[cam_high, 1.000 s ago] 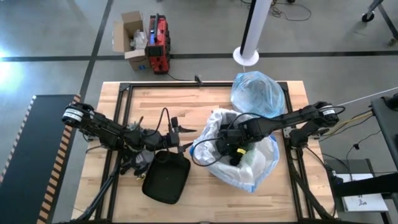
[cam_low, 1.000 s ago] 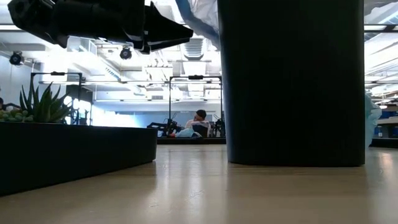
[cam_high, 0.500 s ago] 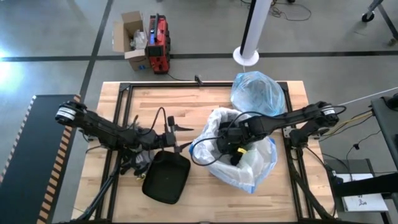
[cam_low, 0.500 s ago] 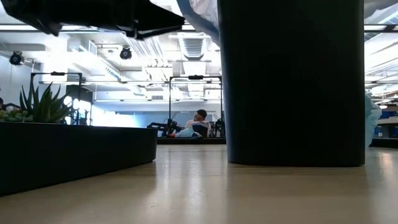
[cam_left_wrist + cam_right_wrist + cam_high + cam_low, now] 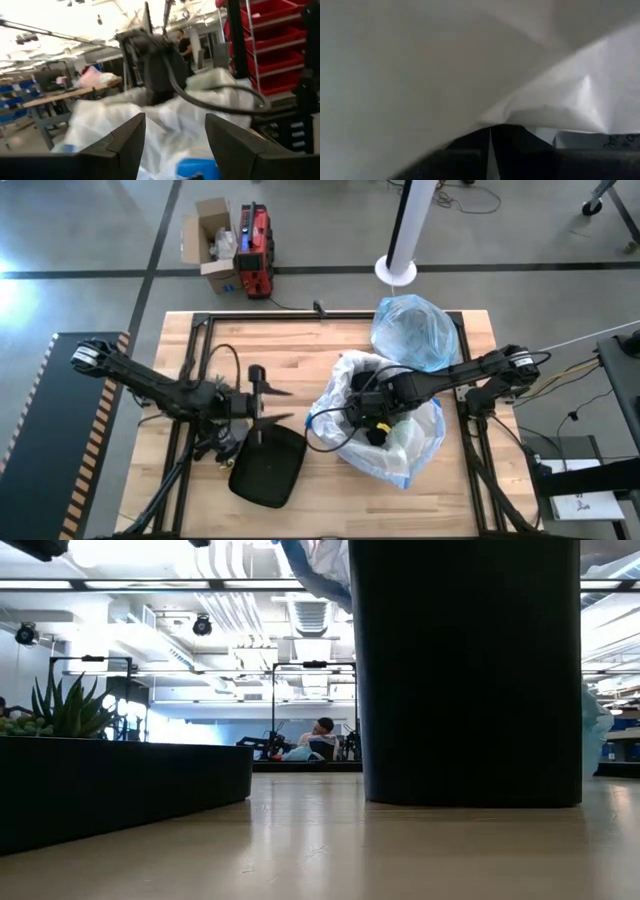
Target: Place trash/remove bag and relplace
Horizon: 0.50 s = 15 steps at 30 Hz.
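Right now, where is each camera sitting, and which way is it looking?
High: above, looking straight down at wooden table; both arms show.
Low: tabletop height, facing tall black bin; almost no arm.
Left wrist: behind open left gripper, facing white translucent plastic bag.
Right wrist: right gripper buried in that bag.
Shared: high and left wrist both show the bag.

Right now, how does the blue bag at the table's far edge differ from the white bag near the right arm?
The blue bag is light blue, bunched into a closed bundle and lies alone. The white bag is whitish, larger, spread open, with the right end effector in its folds. Both are thin, crinkly, translucent plastic.
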{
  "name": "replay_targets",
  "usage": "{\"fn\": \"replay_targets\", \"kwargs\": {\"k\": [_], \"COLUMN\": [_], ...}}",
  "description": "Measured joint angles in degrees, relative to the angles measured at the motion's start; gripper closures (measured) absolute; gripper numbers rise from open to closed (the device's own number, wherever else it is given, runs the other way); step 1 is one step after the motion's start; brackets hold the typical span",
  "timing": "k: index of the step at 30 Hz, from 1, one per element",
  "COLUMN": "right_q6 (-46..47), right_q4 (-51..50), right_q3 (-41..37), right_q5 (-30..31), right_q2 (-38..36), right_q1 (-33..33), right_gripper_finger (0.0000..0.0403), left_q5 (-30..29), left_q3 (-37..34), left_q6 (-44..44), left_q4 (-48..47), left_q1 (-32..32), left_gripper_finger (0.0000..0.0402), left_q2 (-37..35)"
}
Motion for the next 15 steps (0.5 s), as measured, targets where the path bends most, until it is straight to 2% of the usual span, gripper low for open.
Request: {"fn": "replay_targets", "kwargs": {"k": [9,15], "right_q6": [-0.50,-0.45], "right_q4": [1.42,1.71], "right_q3": [0.02,0.02], "right_q5": [3.02,4.62], "right_q2": [-3.45,-5.51], "right_q1": [0.55,0.61], "right_gripper_finger": [0.0401,0.0401], "left_q5": [0.52,0.39], "left_q3": [-0.04,1.32], "left_q6": [0.02,-0.66], "left_q4": [17.54,20.41], "left_q1": [0.20,0.28], "left_gripper_finger": [0.0220,0.0228], "left_q2": [16.34,23.27]}}
